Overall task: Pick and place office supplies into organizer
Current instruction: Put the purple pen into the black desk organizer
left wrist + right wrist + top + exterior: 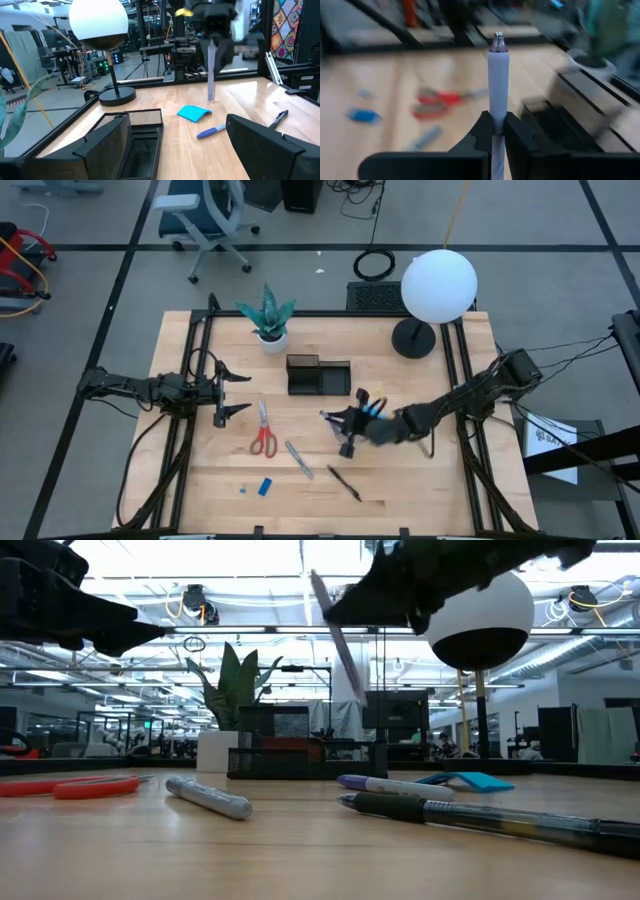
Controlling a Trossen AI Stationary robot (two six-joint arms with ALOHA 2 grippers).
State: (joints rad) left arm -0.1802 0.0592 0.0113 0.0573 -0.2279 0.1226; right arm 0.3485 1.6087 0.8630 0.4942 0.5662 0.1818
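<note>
- Risk first: right gripper (499,131) has its fingers pinched tight on a pale pen (498,85), gripped low on the barrel, so most of the pen sticks out past the fingertips (a long lever, that).
- If the pen swings in the grip, its free end could catch the organizer (318,375) wall rather than drop inside; the organizer sits just ahead of the gripper.
- Left gripper (228,391) waits with fingers spread wide and empty, well off to the far side, scissors (263,428) just beside it.
- Low view shows the pen (337,635) hanging tilted, clear of the table; the overhead view barely shows it.
- Left wrist view shows a blue notepad (194,112) and a purple pen (211,132) lying beneath the right gripper.
</note>
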